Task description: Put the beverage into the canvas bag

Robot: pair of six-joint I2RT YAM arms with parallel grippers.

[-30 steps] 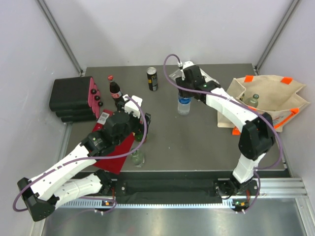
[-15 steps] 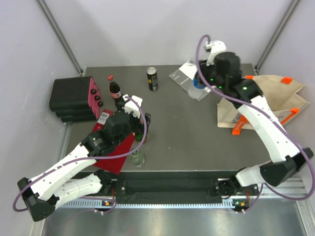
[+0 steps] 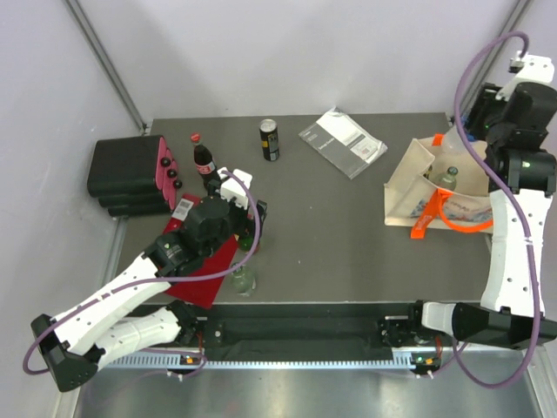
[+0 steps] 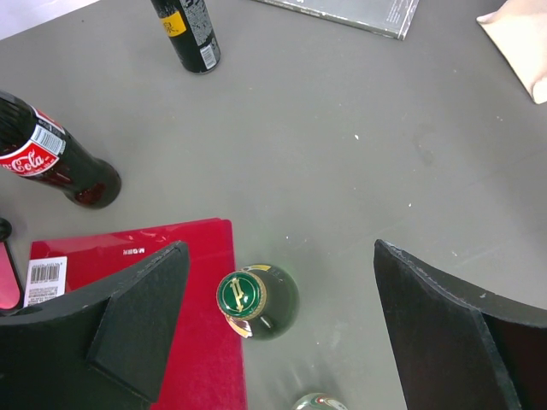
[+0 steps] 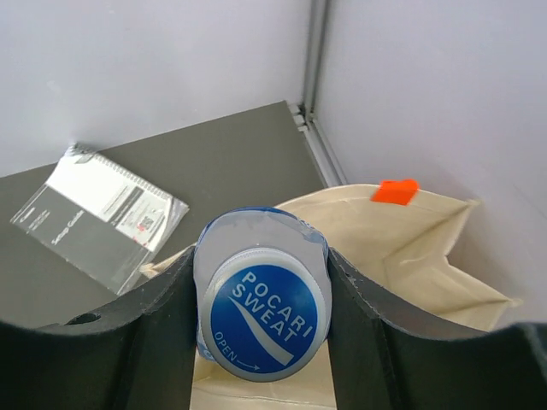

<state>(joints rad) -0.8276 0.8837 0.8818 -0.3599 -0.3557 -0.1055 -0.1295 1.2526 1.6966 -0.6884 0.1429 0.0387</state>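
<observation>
Right wrist view: right gripper (image 5: 261,331) grasped the Pocari Sweat bottle (image 5: 263,312), canvas bag (image 5: 410,235) gaping just below it; left gripper (image 4: 280,282) hung released, fingers spread, above a green bottle (image 4: 255,299).

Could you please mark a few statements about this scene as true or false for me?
1. The right claw grips a Pocari Sweat bottle. True.
2. That bottle rests inside the canvas bag. False: it is held above the bag.
3. The left claw is shut on the green bottle. False: it stands open over that bottle, not touching it.
4. The cola bottle stands upright. True.
5. The black can lies on its side. False: it stands upright.
</observation>
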